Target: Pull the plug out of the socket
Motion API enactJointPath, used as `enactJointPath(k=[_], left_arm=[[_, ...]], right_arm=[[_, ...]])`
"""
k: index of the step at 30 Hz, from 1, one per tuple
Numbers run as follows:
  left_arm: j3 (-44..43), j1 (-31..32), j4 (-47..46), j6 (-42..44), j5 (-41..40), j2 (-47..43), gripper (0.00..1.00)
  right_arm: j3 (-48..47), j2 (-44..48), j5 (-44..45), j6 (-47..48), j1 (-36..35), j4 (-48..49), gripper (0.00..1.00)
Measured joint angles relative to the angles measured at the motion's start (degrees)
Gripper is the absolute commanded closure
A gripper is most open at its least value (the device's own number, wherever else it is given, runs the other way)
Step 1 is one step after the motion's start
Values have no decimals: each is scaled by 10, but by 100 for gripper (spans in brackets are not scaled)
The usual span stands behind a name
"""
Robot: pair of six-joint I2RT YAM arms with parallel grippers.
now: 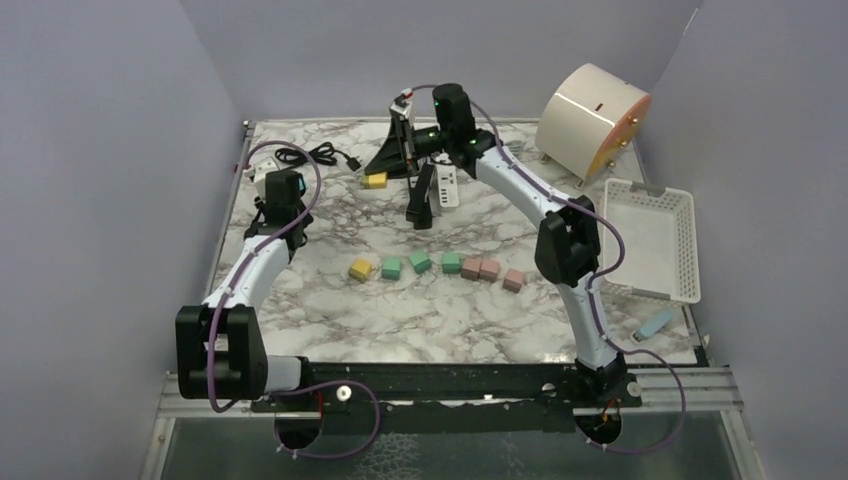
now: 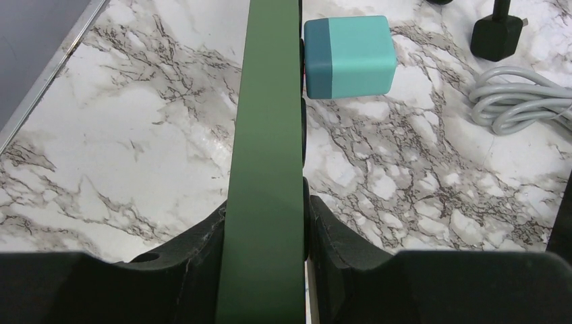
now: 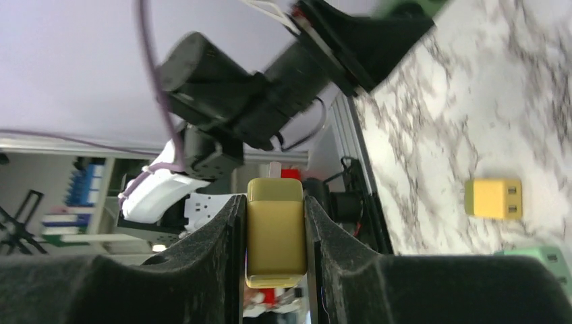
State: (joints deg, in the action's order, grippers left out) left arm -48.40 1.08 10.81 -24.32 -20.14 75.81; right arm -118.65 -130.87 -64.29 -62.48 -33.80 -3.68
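Note:
My right gripper (image 3: 273, 202) is shut on an olive-yellow plug (image 3: 274, 236), its metal prongs pointing away and free in the air. In the top view this gripper (image 1: 421, 212) hangs over the far middle of the table beside a white socket strip (image 1: 447, 186). My left gripper (image 2: 268, 206) is shut on a long green bar (image 2: 266, 135) at the far left (image 1: 282, 190). A teal plug (image 2: 351, 57) sits against the bar's far right side. I cannot tell whether it is plugged in.
A row of coloured cubes (image 1: 435, 266) lies mid-table, with a yellow cube (image 1: 375, 180) at its left end. A black cable (image 1: 320, 155) and black stand (image 1: 392, 150) are at the back. A white basket (image 1: 655, 238) and tan drum (image 1: 592, 118) stand right. A grey cable coil (image 2: 519, 101) lies near the left gripper.

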Motion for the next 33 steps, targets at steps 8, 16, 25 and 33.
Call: enactJointPath(k=[8, 16, 25, 33], left_arm=[[40, 2, -37, 1, 14, -40, 100], [45, -6, -48, 1, 36, -55, 100], [50, -11, -56, 2, 69, -56, 100], [50, -11, -56, 2, 77, -56, 100]], right_arm=[[-188, -43, 60, 244, -20, -229, 99], [-120, -114, 189, 392, -111, -262, 99], [-139, -177, 237, 446, -160, -193, 99], [-142, -192, 255, 486, -160, -168, 90]])
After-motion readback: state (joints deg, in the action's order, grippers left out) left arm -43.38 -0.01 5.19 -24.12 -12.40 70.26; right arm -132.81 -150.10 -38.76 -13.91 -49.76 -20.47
